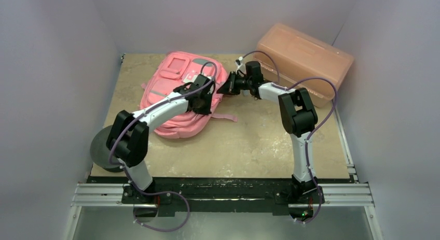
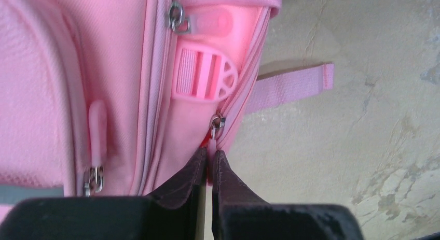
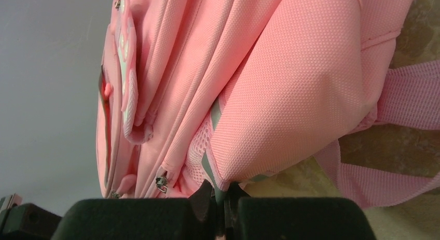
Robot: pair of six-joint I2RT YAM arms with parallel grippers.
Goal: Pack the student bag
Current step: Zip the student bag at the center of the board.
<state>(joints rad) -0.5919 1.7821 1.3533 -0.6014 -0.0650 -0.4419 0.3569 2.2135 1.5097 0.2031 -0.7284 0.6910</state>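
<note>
- The bag [image 1: 176, 89] lies flat at about 11 o'clock on the table [image 1: 249, 141], with the box [image 1: 303, 56] well apart at 1 o'clock.
- The left gripper [image 2: 210, 154] is at the bag's 4 o'clock edge. Its fingers are pinched tight on a thin sliver just under the zip slider [image 2: 217, 121], probably the pull tab, though the tab itself is hidden.
- The right gripper [image 3: 220, 191] is at the bag's 3 o'clock side, clamped on a fold of fabric at the corner with the grey trim.
- Step in hand, as I judge it: opening the main zip so that packing can start.
- To do it well, the right arm should anchor its corner and keep the fabric taut.
- The left should draw the slider along the zip track, not away from it, since a sideways tug could slip the thin grip.
- Go slowly round the curve of the zip.
- The loose strap [image 2: 290, 87] lies just beside the slider at 2 o'clock, so steer clear of it.
</note>
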